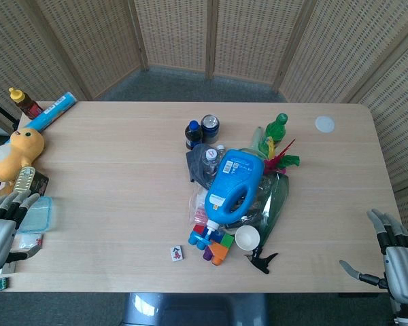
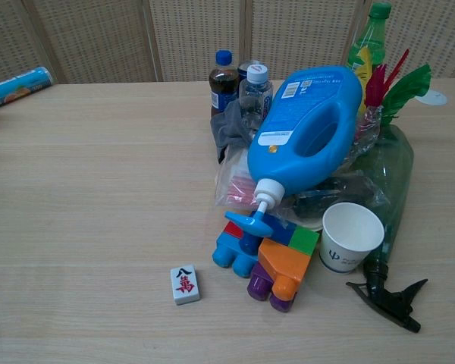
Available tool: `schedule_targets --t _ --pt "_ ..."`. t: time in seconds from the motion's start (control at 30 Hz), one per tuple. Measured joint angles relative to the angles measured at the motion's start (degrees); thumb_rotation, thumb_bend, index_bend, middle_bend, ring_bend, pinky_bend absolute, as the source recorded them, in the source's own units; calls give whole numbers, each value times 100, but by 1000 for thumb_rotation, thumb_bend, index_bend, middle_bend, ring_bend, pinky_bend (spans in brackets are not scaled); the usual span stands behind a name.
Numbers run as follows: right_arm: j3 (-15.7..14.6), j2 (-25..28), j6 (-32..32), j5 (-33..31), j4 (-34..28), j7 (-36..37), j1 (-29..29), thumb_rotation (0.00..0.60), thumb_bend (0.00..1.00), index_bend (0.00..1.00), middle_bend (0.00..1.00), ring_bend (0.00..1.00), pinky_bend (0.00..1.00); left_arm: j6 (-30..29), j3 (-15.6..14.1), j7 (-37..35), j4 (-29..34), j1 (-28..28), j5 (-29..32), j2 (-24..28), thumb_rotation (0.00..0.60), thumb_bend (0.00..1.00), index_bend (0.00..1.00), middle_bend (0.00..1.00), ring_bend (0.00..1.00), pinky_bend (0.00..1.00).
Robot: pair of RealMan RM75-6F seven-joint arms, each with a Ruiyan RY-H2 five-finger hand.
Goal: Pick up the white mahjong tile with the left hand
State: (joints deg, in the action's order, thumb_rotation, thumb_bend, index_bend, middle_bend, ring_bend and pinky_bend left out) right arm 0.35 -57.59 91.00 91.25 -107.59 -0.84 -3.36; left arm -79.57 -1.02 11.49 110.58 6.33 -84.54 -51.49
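The white mahjong tile (image 1: 177, 253) (image 2: 184, 284) lies flat on the wooden table near the front edge, face up with red and black characters, just left of the coloured toy bricks (image 2: 269, 262). My left hand (image 1: 1, 227) hangs at the table's left edge, fingers apart and holding nothing, far to the left of the tile. My right hand (image 1: 394, 258) is at the front right corner, fingers spread, also holding nothing. Neither hand shows in the chest view.
A pile in the middle holds a blue detergent jug (image 1: 235, 185), a paper cup (image 2: 350, 236), a green spray bottle (image 2: 390, 189), small bottles (image 2: 224, 76) and a grey cloth. At the left edge sit a yellow plush duck (image 1: 13, 153), a blue container (image 1: 34, 216), a sauce bottle (image 1: 24, 102) and a blue tube (image 1: 51, 112).
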Motion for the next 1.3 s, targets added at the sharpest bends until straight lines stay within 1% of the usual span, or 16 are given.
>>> schedule_targets --t 0.2,0.33,0.43,0.63,0.77,0.83,0.87,1.03,1.17,1.3 --pt "-11 -7 -2 11 -4 -30 -5 388 0 0 0 0 0 104 -58 5 -57 15 -39 -10 600 0 115 0 0 0" --pt "8 5 22 -22 -8 -2 -14 388 0 0 0 0 0 298 -119 -80 -171 94 -168 -14 600 0 135 0 0 0" --pt "27 6 -1 -57 -18 -5 0 386 0 0 0 0 0 597 -118 -220 -305 301 -309 -4 600 0 147 0 0 0" --pt "61 -23 -59 -132 -19 -46 35 388 0 0 0 0 0 1423 -22 -753 -597 1120 -850 -86 600 0 159 0 0 0" --pt "61 -25 -66 -133 -18 -39 39 388 0 0 0 0 0 2017 61 -1018 -699 1701 -1154 -332 600 0 245 0 0 0" --pt "62 -18 -61 -132 -22 -12 37 390 0 0 0 0 0 2290 78 -1077 -694 1906 -1203 -449 600 0 270 0 0 0" --pt "60 -11 -61 -129 -23 0 37 388 0 0 0 0 0 2522 83 -1095 -683 2072 -1233 -555 600 0 277 0 0 0" --pt "62 29 -57 -132 -32 104 35 387 0 0 0 0 0 3060 98 -972 -681 2503 -1268 -998 600 0 283 0 0 0" --pt "79 64 -49 -156 -40 209 35 386 0 0 0 0 0 3357 174 -686 -662 2796 -1152 -1383 600 0 276 0 0 0" --pt "97 97 -55 -190 -36 304 41 388 0 0 0 0 0 3687 237 -294 -611 3053 -1010 -1574 600 0 275 0 0 0"
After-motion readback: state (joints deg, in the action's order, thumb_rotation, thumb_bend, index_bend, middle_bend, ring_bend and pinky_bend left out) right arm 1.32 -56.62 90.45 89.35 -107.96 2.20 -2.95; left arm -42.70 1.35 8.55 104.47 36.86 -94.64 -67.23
